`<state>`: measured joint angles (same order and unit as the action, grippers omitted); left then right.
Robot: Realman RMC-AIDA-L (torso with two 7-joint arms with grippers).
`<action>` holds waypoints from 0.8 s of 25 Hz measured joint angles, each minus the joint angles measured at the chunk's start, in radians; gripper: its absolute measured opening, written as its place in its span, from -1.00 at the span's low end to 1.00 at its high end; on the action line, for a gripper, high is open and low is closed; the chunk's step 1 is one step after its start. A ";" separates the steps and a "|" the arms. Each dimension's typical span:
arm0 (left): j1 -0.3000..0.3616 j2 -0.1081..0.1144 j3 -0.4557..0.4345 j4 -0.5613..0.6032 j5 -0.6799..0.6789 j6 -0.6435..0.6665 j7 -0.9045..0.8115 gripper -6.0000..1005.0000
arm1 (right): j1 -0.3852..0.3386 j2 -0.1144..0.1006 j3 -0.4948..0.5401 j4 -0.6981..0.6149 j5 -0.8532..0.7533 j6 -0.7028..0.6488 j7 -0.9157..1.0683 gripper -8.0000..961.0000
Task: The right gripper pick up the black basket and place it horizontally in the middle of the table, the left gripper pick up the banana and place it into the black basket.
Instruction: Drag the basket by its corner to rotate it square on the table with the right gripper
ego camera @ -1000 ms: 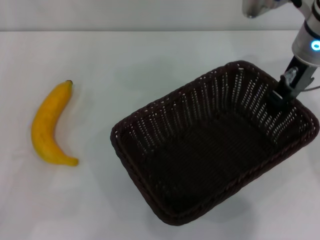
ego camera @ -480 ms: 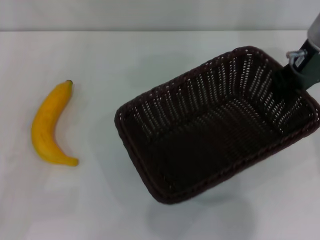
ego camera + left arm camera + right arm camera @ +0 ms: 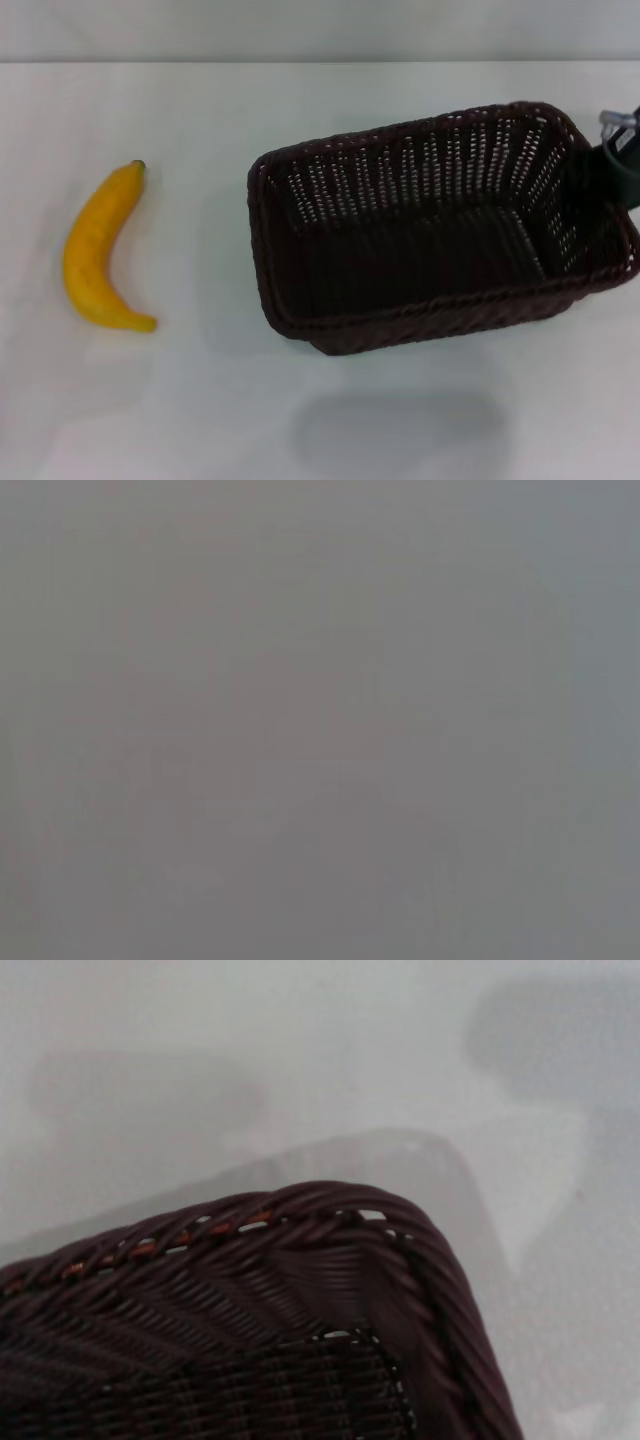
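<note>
The black basket point(image 3: 420, 235) hangs above the table point(image 3: 300, 110), right of centre, its long side running nearly left to right; its shadow lies on the table below it. My right gripper point(image 3: 620, 155) is at the right edge of the head view, shut on the basket's right rim. The right wrist view shows a braided corner of the basket point(image 3: 300, 1290) over the white table point(image 3: 200, 1050). The banana point(image 3: 98, 250) lies on the table at the left, well apart from the basket. My left gripper is out of view; its wrist view shows only plain grey.
The table's far edge meets a pale wall at the top of the head view. Bare white tabletop lies between the banana and the basket and along the front.
The basket has turned from a diagonal to nearly left-to-right and lifted, its shadow now separate below it. My right gripper moved toward the right edge. The banana has not moved.
</note>
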<state>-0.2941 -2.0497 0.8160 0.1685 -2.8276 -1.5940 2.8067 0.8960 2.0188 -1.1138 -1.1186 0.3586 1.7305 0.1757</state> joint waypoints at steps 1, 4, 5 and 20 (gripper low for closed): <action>-0.005 0.002 0.000 0.001 0.000 0.007 -0.003 0.75 | -0.005 -0.001 -0.027 -0.006 0.001 0.003 0.016 -0.67; -0.016 0.007 0.000 0.004 0.001 0.024 -0.009 0.75 | -0.017 -0.003 -0.075 -0.017 -0.003 0.015 0.041 -0.68; -0.021 0.008 0.000 0.006 0.002 0.031 -0.009 0.75 | -0.025 -0.001 -0.078 -0.028 -0.003 0.018 0.044 -0.69; -0.046 0.018 0.000 0.019 0.000 0.078 -0.012 0.75 | -0.102 -0.003 -0.212 -0.167 0.041 0.019 0.063 -0.71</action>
<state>-0.3404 -2.0318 0.8161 0.1874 -2.8275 -1.5161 2.7950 0.7937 2.0153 -1.3261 -1.2854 0.3995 1.7492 0.2384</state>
